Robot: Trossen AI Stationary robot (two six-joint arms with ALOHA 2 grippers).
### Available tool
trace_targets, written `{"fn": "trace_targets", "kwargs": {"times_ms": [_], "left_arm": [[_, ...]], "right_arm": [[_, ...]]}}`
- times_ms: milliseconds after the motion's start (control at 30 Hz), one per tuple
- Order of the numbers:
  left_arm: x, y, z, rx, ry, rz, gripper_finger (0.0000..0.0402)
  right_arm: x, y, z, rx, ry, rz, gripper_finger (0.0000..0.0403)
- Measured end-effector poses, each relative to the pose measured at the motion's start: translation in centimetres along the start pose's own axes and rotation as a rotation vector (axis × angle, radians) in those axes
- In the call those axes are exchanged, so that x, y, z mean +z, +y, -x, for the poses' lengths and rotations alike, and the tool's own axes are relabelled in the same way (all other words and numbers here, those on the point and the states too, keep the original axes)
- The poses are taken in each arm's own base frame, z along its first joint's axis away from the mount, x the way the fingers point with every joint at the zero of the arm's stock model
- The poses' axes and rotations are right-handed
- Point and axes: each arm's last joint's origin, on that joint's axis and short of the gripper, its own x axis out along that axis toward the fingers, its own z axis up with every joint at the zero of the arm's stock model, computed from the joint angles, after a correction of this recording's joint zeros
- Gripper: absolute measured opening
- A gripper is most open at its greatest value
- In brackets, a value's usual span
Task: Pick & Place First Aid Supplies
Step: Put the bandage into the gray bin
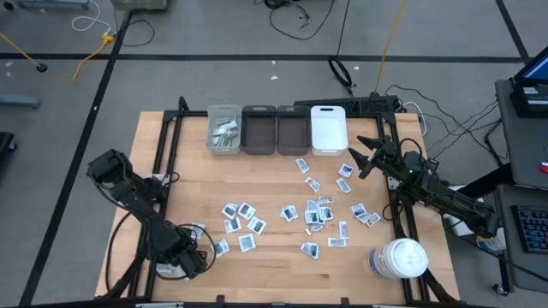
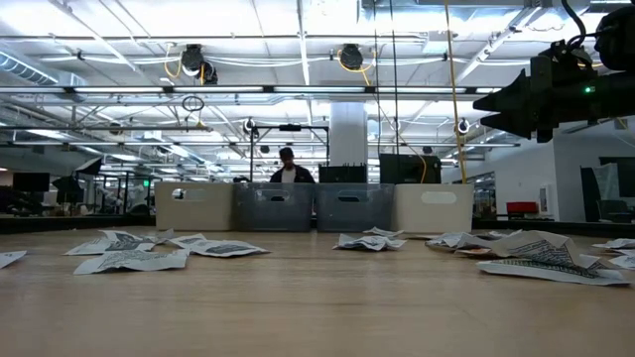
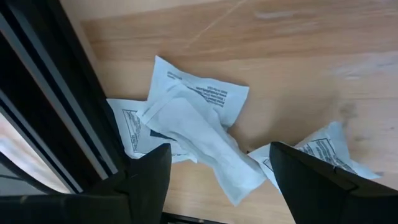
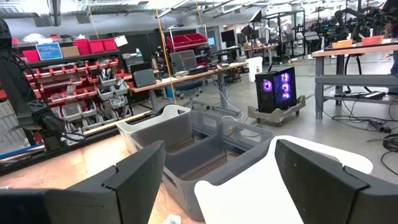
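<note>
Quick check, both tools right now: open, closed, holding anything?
Left tool: open, empty, low over a pile of sachets at the table's near left corner.
Right tool: open, empty, raised near the white bin.

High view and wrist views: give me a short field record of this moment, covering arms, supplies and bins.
left gripper: open, low over a small pile of sachets at the table's near left corner
right gripper: open, raised near the white bin
supplies: most sachets scattered mid-table
leftmost bin: holds some supplies
jar: near right corner
</note>
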Motion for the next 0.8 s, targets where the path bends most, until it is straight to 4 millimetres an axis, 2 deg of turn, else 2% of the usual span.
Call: {"fn": "trace_targets", "kwargs": {"times_ms": [133,233,567,800], "left_arm": [[0.02,0.07,-0.04,-0.008,-0.019,-0.001,0.0271],[0.03,0.06,-0.04,-0.01,-0.022,-0.003,0.0252],[0.02,0.07,-0.04,-0.007,-0.019,-0.014,0.0114],[0.03,0.05,-0.04,-0.012,-0.024,-0.021,0.0053]], "right_arm": [[0.0,0.0,0.0,0.0,0.0,0.0,0.0297],[0.0,0.0,0.0,0.0,0.0,0.0,0.0297],[0.01,0.0,0.0,0.0,0.0,0.0,0.0297],[0.0,0.0,0.0,0.0,0.0,0.0,0.0297]]}}
